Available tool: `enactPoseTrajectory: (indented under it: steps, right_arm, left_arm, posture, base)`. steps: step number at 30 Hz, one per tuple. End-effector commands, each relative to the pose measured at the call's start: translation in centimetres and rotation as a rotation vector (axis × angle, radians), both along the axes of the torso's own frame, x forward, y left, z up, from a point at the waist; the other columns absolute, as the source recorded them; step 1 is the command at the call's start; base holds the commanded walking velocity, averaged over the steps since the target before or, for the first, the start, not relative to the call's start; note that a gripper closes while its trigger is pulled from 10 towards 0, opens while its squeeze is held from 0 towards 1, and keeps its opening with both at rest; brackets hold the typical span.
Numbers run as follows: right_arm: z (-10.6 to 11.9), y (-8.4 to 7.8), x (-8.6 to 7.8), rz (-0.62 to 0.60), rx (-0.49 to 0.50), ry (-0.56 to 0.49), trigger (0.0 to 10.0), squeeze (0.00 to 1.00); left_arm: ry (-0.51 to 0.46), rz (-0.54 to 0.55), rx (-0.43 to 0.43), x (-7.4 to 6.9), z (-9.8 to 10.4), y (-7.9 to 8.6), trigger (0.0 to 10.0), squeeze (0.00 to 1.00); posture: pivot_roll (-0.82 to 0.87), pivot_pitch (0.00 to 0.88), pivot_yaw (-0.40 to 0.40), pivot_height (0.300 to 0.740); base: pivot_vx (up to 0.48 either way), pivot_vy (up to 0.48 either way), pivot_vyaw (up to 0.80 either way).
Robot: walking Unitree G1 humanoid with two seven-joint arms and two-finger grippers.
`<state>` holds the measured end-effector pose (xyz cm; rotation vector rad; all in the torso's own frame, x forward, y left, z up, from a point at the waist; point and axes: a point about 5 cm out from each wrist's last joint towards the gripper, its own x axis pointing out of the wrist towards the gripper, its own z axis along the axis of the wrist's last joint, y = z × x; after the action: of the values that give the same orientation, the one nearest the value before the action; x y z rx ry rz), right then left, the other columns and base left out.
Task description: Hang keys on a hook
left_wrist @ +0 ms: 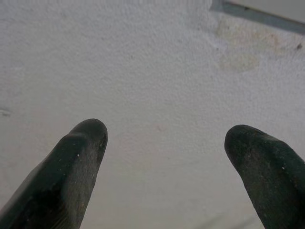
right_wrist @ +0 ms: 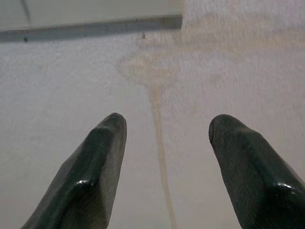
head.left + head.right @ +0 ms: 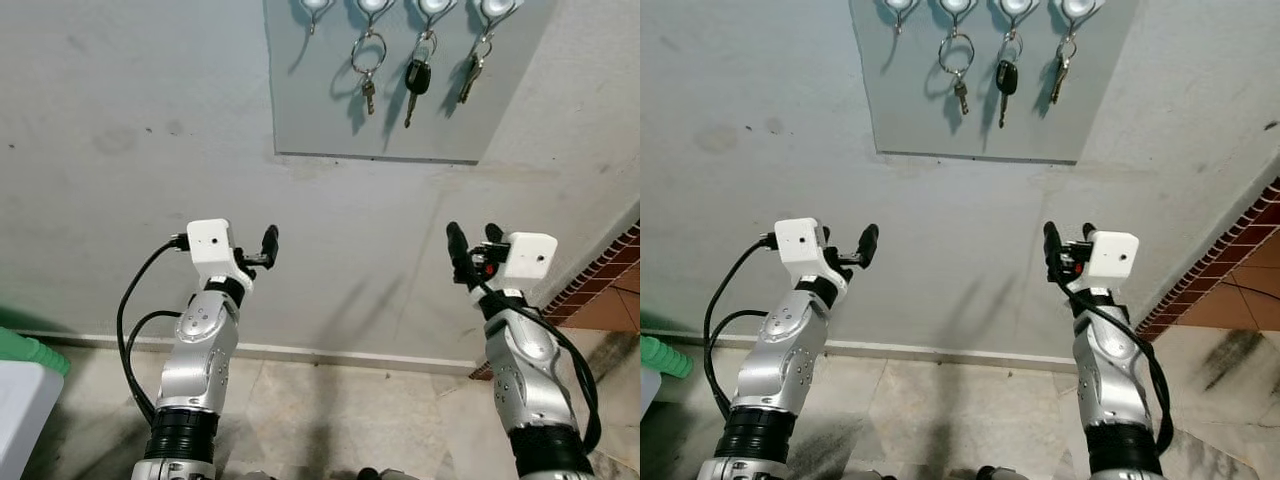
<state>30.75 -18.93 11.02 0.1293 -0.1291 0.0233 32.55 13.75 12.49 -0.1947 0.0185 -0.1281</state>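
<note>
Hovering below the grey hook board [image 3: 400, 100] with left gripper [image 1: 164, 157] and right gripper [image 2: 164, 152] both spread open and empty, since three sets of keys [image 3: 417, 80] already hang on its hooks [image 3: 430, 8], leftmost hook bare.

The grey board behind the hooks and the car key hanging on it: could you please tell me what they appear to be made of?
The grey board looks like painted wood or laminate: flat, matte, with a crisp edge, though metal is possible. The car key seems to have a black plastic head and a bare metal blade.
</note>
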Motion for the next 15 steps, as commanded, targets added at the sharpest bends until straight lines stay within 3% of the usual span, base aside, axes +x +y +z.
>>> enactPoseTrajectory:
  steps: [1,15]
  right_arm:
    - [0.0,0.3,-0.2,-0.003,-0.008,0.005,10.0,0.0]
    - [-0.5,2.0,-0.4,0.005,0.033,0.044,10.0,0.0]
  left_arm:
    - [-0.004,0.004,-0.012,0.2,0.0,0.0,10.0,0.0]
    - [-0.006,0.0,-0.038,0.3,0.2,0.3,10.0,0.0]
  posture:
    - [-0.02,0.031,0.012,0.74]
    - [-0.02,0.023,0.067,0.74]
  base:
    - [0.0,0.0,0.0]
    - [0.0,0.0,0.0]
